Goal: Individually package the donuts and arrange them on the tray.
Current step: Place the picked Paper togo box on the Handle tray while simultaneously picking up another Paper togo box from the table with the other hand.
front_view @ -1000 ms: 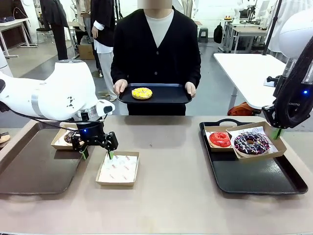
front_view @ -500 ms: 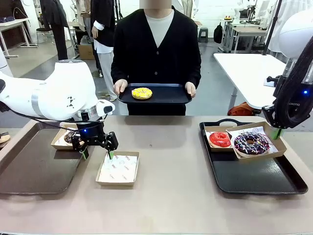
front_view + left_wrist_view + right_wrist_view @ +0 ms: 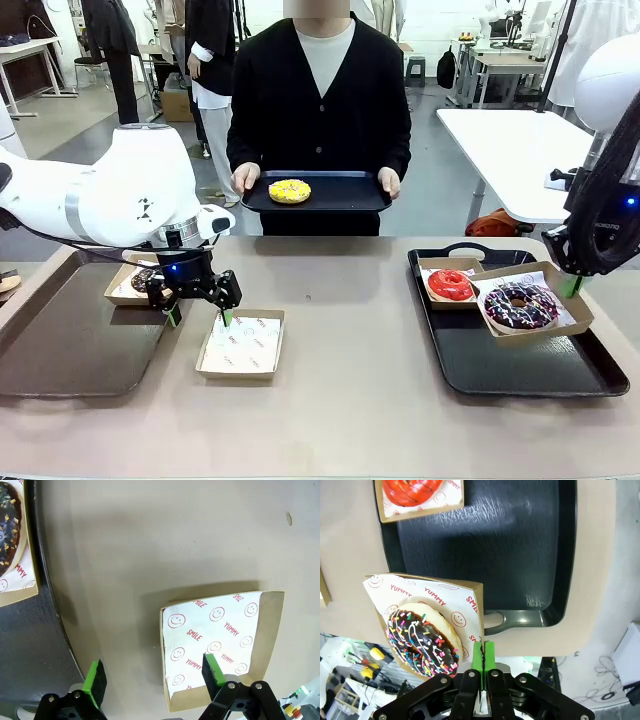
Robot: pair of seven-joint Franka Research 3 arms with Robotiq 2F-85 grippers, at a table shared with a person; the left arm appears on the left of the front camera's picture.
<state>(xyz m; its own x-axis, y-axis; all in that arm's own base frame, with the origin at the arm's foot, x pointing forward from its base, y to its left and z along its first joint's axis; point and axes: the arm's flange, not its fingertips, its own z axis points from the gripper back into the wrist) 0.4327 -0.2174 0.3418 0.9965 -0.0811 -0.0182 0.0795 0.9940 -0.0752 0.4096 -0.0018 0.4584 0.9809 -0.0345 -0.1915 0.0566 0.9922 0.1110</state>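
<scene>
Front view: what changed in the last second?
The right pincer, shut on the purple donut's box, shifted it rightward and nearer the robot over the black tray. The open left pincer, the empty box and the person's yellow donut stayed put.

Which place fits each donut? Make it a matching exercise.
1 yellow glazed ring donut
2 glossy red ring donut
3 dark purple sprinkled ring donut
4 chocolate brown ring donut
A in box pinched by right arm's fingers
B boxed, dark tray at robot's left
C unboxed, black tray person holds
D boxed, resting on black tray at robot's right
Pairs: 1-C, 2-D, 3-A, 4-B
</scene>
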